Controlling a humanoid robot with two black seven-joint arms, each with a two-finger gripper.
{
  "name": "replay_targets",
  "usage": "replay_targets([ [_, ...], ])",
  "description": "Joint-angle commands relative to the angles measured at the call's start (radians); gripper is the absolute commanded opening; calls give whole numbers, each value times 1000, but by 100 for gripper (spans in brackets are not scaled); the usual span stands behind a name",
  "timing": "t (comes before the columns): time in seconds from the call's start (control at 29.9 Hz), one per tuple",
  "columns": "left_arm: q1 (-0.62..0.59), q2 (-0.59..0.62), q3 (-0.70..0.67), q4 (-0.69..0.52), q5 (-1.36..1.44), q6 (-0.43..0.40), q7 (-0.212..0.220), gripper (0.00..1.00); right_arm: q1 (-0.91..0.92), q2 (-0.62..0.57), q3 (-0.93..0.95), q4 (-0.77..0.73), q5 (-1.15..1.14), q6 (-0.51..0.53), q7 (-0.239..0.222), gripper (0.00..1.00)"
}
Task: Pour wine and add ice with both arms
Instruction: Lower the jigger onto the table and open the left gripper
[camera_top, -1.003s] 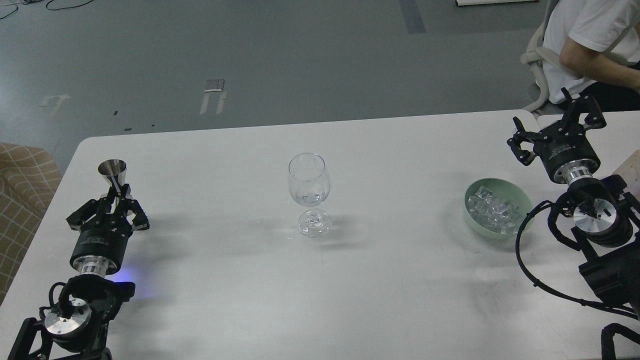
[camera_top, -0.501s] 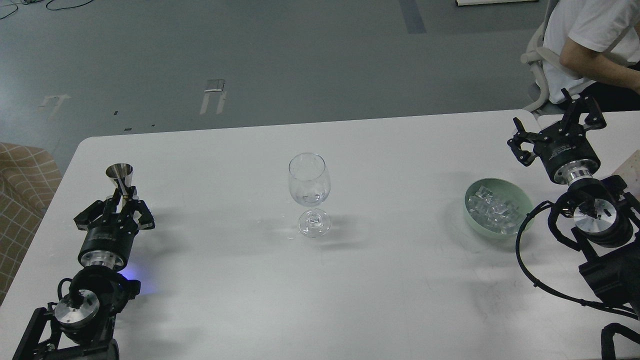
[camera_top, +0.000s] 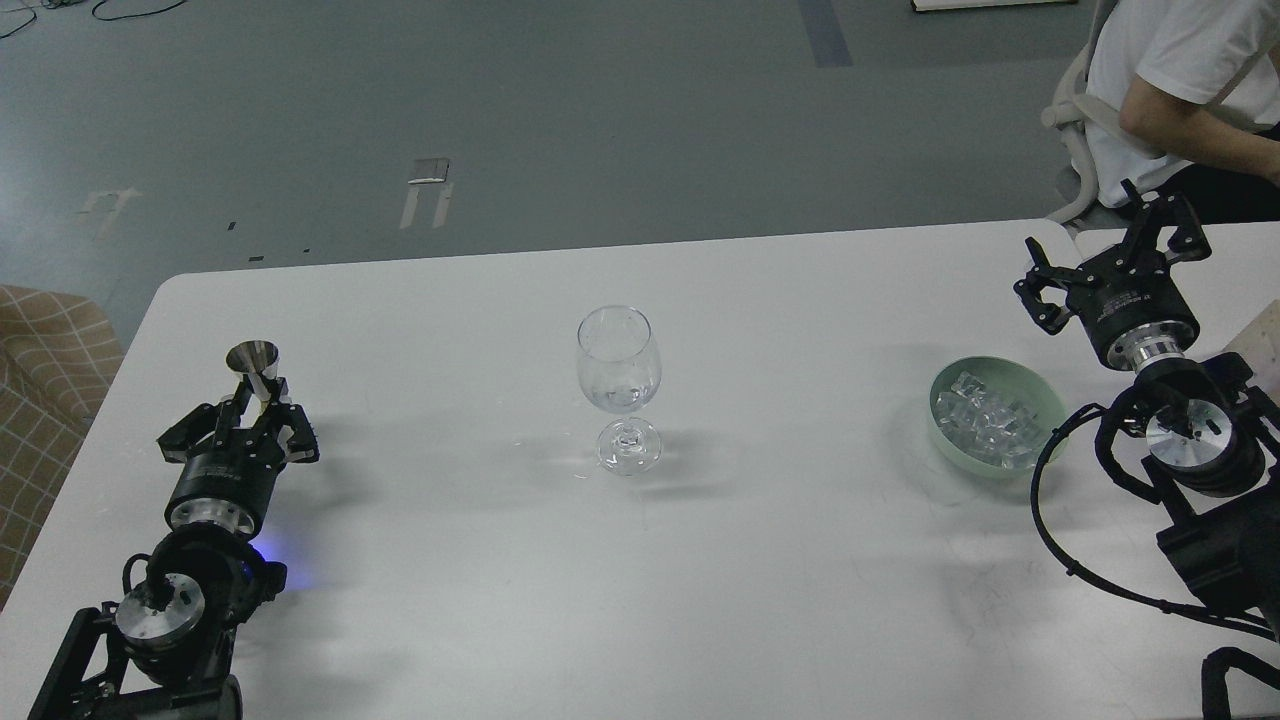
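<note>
While the white bench (camera_top: 760, 560) is seen from above, a clear stemmed glass (camera_top: 618, 385) is found standing upright near its middle, with a tiny bit of wine (camera_top: 619, 397) pooled at the bottom of the bowl (water-clear, so barely made out). Over on the left, a small steel jigger (camera_top: 254, 362) is held upright just above the left gripper (camera_top: 256, 412), and the black fingers (camera_top: 291, 432) look pressed in around its lower half, though the contact itself is partly hidden. A blue glow is cast on the bench beside the left arm (camera_top: 175, 600). On the right, the ice (camera_top: 985, 418) is heaped inside a pale green bowl (camera_top: 1040, 395), well apart from the glass. Just past that bowl, the right gripper (camera_top: 1110, 262) is held above the bench with its fingers (camera_top: 1175, 218) spread wide and nothing between them. A seated person in a white shirt (camera_top: 1170, 80) is cropped at the far right corner.
</note>
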Motion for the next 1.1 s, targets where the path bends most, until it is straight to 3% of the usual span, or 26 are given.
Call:
replay_targets([
  [0.0, 0, -1, 0, -8, 1, 13, -1, 40, 0, 2, 0, 2, 0, 0, 0, 100],
  [0.3, 0, 2, 23, -14, -1, 8, 2, 51, -12, -4, 0, 2, 0, 3, 0, 100],
  [0.37, 2, 4, 23, -17, -1, 8, 3, 71, -14, -8, 2, 2, 0, 3, 0, 100],
  [0.6, 36, 13, 20, -97, -2, 3, 14, 98, -15, -8, 0, 0, 0, 5, 0, 100],
  [0.77, 59, 22, 17, -149, -2, -1, 19, 98, -17, -8, 2, 0, 0, 5, 0, 100],
  [1.07, 158, 85, -1, -284, -2, -90, 15, 98, -20, -9, 2, -3, 0, 6, 0, 100],
])
